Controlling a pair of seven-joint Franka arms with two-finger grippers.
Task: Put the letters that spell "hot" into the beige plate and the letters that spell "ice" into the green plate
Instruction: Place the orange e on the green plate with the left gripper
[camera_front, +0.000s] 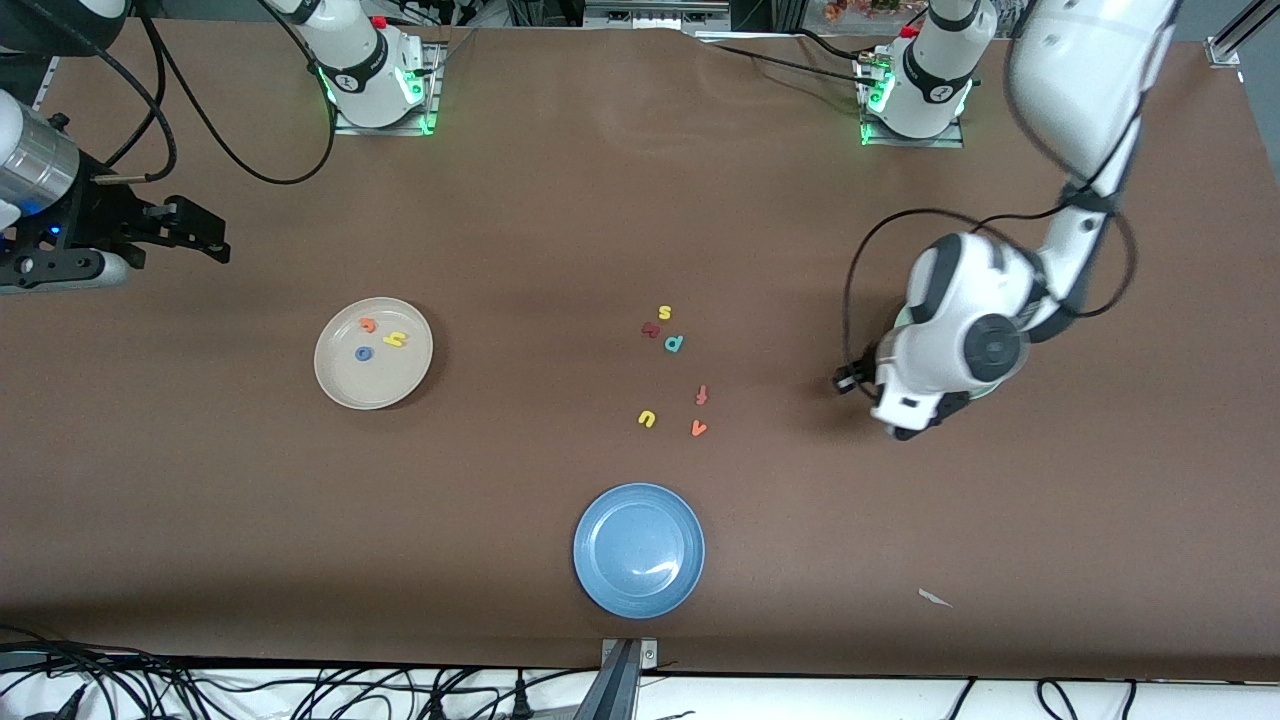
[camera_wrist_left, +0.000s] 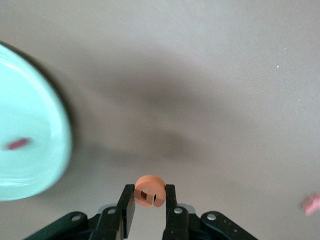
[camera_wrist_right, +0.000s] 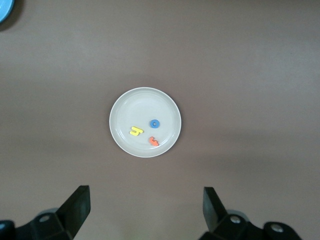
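Note:
My left gripper (camera_wrist_left: 149, 196) is shut on the orange e (camera_wrist_left: 150, 183) and holds it above bare table, just beside the green plate (camera_wrist_left: 35, 115). A dark red i (camera_wrist_left: 19, 144) lies in that plate. In the front view the left arm's wrist (camera_front: 960, 340) covers most of the green plate. The beige plate (camera_front: 340, 385) sits toward the right arm's end and holds the orange t (camera_front: 367, 323), yellow h (camera_front: 397, 339) and blue o (camera_front: 363, 353). My right gripper (camera_wrist_right: 147, 205) waits open and empty, high over the table near that end.
Loose letters lie mid-table: yellow s (camera_front: 664, 313), a dark red letter (camera_front: 651, 329), teal p (camera_front: 674, 343), red f (camera_front: 701, 395), yellow u (camera_front: 647, 418), orange v (camera_front: 698, 428). A blue plate (camera_front: 639, 549) sits nearer the front camera. A white scrap (camera_front: 935, 598) lies near the front edge.

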